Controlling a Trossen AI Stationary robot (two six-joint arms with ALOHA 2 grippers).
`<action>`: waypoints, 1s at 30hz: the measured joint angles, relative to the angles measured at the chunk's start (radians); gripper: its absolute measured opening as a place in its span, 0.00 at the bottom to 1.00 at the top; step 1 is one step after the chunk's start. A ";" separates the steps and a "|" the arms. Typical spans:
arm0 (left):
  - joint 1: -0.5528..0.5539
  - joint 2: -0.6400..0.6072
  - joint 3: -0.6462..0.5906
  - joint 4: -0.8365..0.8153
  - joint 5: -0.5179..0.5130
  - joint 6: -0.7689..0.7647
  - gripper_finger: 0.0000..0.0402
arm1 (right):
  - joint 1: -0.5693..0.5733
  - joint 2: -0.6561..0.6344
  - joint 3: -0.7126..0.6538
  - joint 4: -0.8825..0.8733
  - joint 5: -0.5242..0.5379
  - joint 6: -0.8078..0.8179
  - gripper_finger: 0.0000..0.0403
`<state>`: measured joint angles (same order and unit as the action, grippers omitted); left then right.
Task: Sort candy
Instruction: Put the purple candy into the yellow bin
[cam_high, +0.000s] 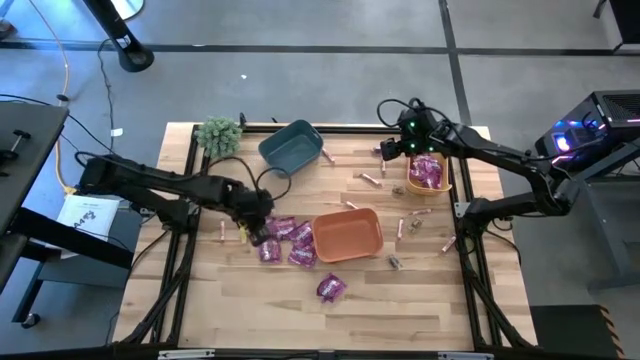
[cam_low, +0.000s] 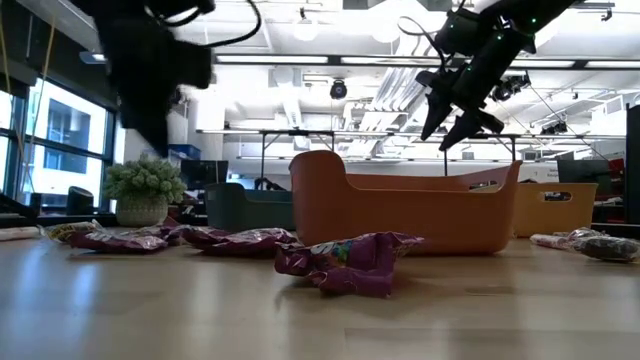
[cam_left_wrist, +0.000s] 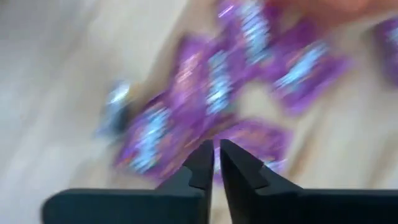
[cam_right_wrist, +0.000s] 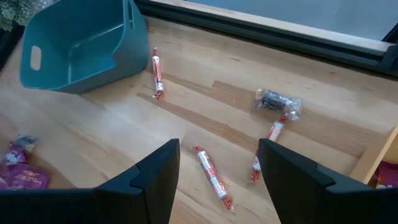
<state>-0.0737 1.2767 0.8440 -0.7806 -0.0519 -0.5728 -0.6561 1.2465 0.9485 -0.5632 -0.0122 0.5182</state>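
Here the table (cam_high: 250, 320) carries three bins: an orange bin (cam_high: 348, 234) at centre, a teal bin (cam_high: 290, 145) standing at an angle at 11 o'clock, a yellow bin (cam_high: 430, 175) at 2 o'clock already holding purple packets (cam_high: 426, 171), so sorting looks under way. The left gripper (cam_high: 258, 228), fingers nearly pressed together on nothing, hangs over the purple pile (cam_high: 285, 240) at 9 o'clock, likely to pick one. The right gripper (cam_right_wrist: 217, 163), fingers spread, hovers above pink sticks (cam_right_wrist: 211, 174) at 1 o'clock. No wrapper writing is legible.
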 joint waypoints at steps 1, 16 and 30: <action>-0.001 0.001 0.000 -0.030 -0.026 0.006 0.10 | 0.004 0.000 0.000 0.000 0.015 0.000 0.53; 0.024 0.217 -0.102 0.117 -0.029 0.169 0.63 | 0.035 0.000 0.000 0.003 0.087 0.027 0.53; -0.003 0.233 -0.051 0.102 -0.101 0.103 0.10 | 0.035 0.000 0.000 0.007 0.095 0.043 0.53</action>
<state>-0.0768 1.5101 0.7925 -0.6785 -0.1529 -0.4695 -0.6209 1.2465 0.9485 -0.5564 0.0830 0.5610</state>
